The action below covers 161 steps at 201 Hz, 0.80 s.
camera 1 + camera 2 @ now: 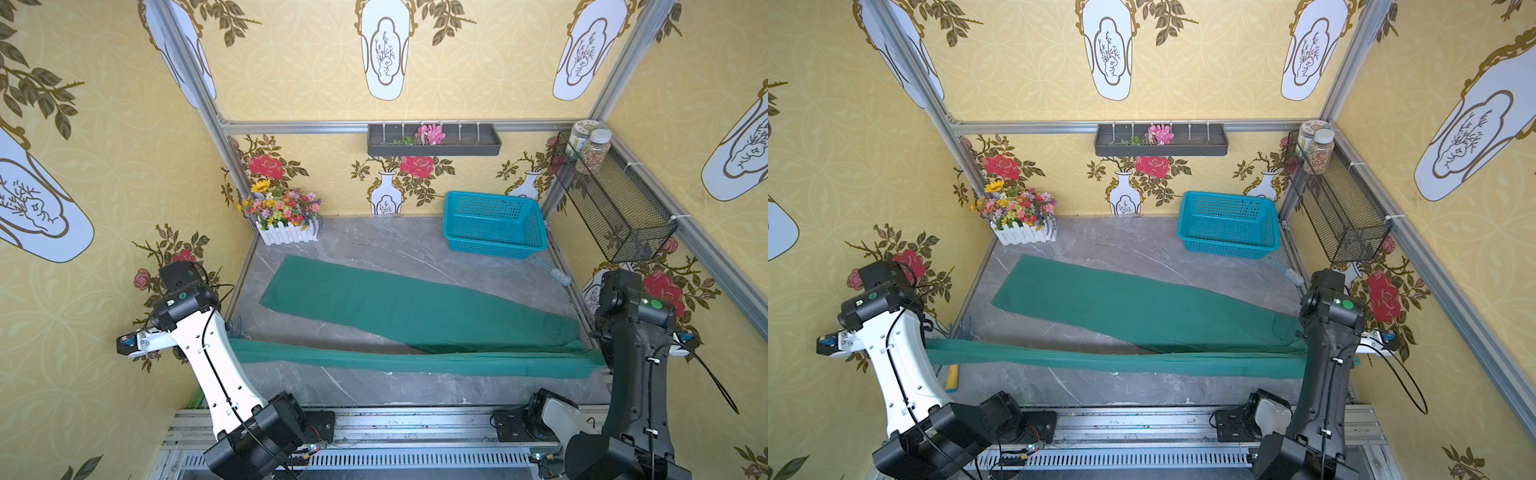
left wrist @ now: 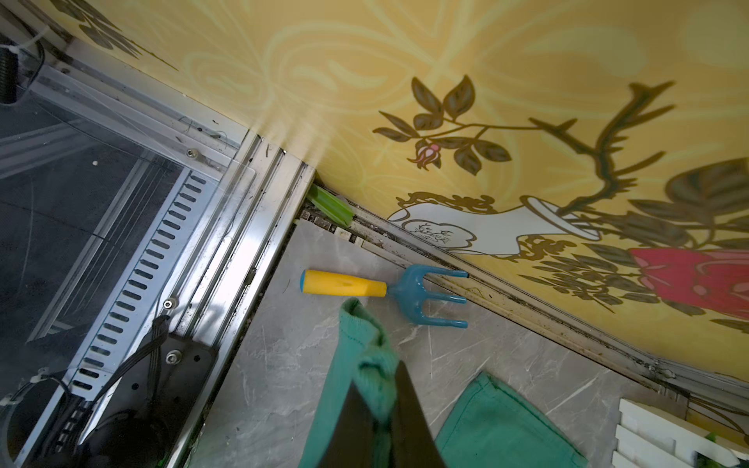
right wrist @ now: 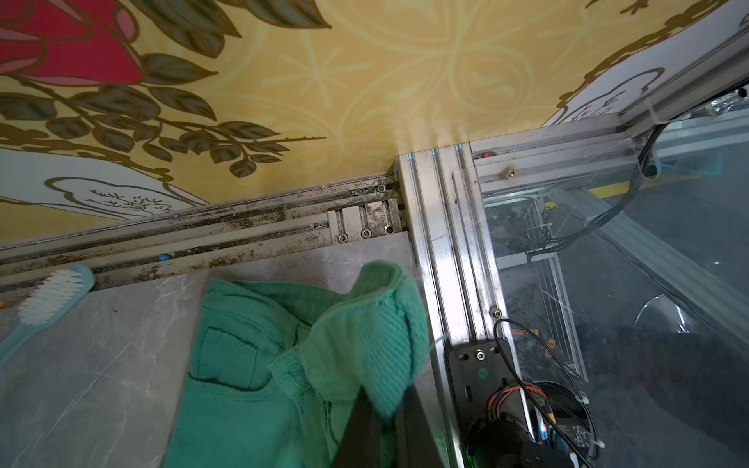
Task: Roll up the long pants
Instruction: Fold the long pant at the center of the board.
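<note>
Pants (image 1: 415, 309) near leg stretched taut along tabletop (image 1: 374, 249) front edge: left gripper (image 2: 379, 391) clamped on cuff, right gripper (image 3: 385, 403) on waistband; likely for folding onto far leg.

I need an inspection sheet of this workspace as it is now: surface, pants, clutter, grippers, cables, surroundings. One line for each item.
Surface: grey marble-look table; grimy side rail.
Job's things: long pants, not rolled; far leg lies flat, near leg held taut above the table between the grippers.
Clutter: blue basket, flower box, brush, toy rake.
Grippers: left gripper shut on the leg hem; right gripper shut on the waistband.
Cables: black cable loops loose from the right arm.
Surroundings: yellow flowered walls, wall tray, wire shelf with two jars.
</note>
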Tool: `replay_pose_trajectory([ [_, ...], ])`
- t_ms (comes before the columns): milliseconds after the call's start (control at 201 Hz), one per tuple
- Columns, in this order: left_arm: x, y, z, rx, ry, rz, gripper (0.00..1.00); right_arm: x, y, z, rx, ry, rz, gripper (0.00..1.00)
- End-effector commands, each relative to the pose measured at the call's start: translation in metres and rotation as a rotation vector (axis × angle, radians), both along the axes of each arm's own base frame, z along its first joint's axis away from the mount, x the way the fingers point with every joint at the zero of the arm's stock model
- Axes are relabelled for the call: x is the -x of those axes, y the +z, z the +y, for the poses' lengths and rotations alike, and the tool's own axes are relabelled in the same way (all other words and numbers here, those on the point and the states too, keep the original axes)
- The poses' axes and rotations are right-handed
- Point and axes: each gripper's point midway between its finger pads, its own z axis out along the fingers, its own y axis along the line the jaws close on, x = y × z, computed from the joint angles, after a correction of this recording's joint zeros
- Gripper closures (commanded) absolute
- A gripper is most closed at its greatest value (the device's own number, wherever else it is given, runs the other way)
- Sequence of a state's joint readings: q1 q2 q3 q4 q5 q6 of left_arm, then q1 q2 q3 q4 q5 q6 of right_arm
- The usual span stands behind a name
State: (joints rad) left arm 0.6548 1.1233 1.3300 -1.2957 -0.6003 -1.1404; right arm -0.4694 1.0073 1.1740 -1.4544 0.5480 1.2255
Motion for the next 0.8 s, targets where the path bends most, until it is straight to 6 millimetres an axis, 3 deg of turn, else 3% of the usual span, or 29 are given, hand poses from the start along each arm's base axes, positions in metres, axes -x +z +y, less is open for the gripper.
replay_pose_trajectory([
  [0, -0.003, 0.019, 0.014, -0.096, 0.002, 0.019, 1.0, -0.002, 0.009, -0.012, 0.074, -0.015, 0.008, 1.0],
  [90, -0.016, 0.015, 0.019, -0.096, -0.036, 0.017, 1.0, -0.012, -0.001, -0.014, 0.055, -0.006, -0.024, 1.0],
  [354, -0.084, -0.038, 0.03, 0.0, -0.189, -0.049, 1.0, -0.041, -0.04, -0.019, -0.033, 0.035, -0.018, 1.0],
  [568, -0.151, -0.056, 0.018, 0.013, -0.299, 0.03, 1.0, -0.056, -0.067, -0.02, -0.077, 0.05, 0.04, 1.0],
  [797, -0.184, -0.075, 0.021, 0.033, -0.264, 0.081, 1.0, -0.075, -0.077, -0.025, -0.062, 0.049, 0.066, 1.0],
])
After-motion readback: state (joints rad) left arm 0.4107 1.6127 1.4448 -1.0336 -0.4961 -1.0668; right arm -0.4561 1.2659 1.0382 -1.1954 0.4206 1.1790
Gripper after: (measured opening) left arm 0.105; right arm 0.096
